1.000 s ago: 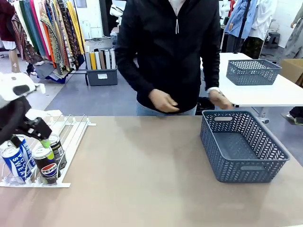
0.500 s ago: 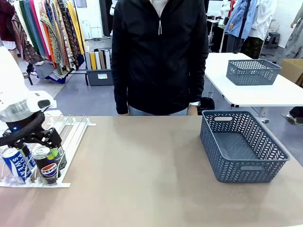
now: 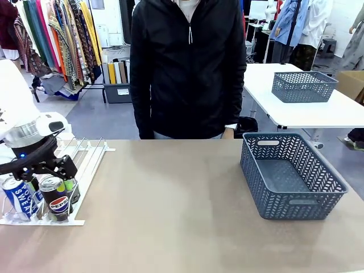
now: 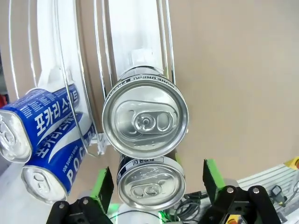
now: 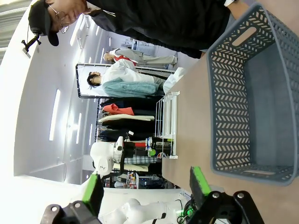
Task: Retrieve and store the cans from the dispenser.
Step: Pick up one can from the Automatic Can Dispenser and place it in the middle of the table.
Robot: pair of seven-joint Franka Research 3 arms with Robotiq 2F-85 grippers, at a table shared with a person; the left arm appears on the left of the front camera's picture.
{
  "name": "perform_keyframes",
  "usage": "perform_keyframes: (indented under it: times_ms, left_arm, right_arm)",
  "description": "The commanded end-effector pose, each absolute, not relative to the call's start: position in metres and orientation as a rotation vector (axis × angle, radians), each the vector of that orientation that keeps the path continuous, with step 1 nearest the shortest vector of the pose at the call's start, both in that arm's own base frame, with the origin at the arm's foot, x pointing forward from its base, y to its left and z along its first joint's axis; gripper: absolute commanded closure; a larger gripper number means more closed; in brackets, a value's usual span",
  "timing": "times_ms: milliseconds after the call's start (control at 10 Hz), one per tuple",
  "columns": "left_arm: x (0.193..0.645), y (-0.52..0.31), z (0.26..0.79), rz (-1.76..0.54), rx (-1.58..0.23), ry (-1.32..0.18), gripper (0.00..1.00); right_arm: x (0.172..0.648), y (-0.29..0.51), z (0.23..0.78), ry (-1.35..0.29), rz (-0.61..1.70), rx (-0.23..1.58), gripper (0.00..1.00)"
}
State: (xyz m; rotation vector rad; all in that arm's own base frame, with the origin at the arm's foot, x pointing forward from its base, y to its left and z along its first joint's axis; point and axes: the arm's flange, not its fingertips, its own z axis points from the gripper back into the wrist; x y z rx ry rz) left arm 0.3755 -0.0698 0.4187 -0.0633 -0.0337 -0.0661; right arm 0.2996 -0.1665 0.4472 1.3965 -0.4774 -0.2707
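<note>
The left gripper [image 3: 52, 182] is easing down over the dispenser's [image 3: 88, 152] low end, jaws wide astride the Pepsi cans [image 3: 56, 200], nothing gripped yet; the person [image 3: 187, 68] is standing back now.

The left gripper [image 4: 157, 169] is black, with green pads [image 4: 103, 183] and round screws [image 4: 229, 190] near them. The left arm [image 3: 17, 96] joined to that gripper is white, with a blue light [image 3: 21, 154].
</note>
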Motion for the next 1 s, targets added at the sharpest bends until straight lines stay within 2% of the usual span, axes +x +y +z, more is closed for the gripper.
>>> perform_keyframes:
  times_ms: [0,100,200,300,400,900]
  left_arm:
    - [0.3784,-0.0700,0.4213,-0.035,-0.036,-0.023,0.00]
    - [0.3800,-0.0710,0.4200,-0.031,-0.031,-0.017,0.00]
    - [0.3799,-0.0715,0.4197,-0.025,-0.023,-0.013,0.14]
    - [0.3807,-0.0717,0.4188,-0.023,-0.013,-0.013,0.73]
    - [0.3807,-0.0721,0.4187,-0.022,-0.009,-0.016,1.00]
    - [0.3821,-0.0741,0.4159,-0.029,-0.004,-0.003,1.00]
  right_arm:
    - [0.2993,-0.1673,0.4507,-0.485,-0.263,1.403,0.00]
    - [0.2993,-0.1673,0.4507,-0.485,-0.263,1.403,0.00]
    - [0.2993,-0.1673,0.4507,-0.485,-0.263,1.403,0.00]
    - [0.2993,-0.1673,0.4507,-0.485,-0.263,1.403,0.00]
    - [0.2993,-0.1673,0.4507,-0.485,-0.263,1.403,0.00]
    - [0.2993,-0.1673,0.4507,-0.485,-0.263,1.403,0.00]
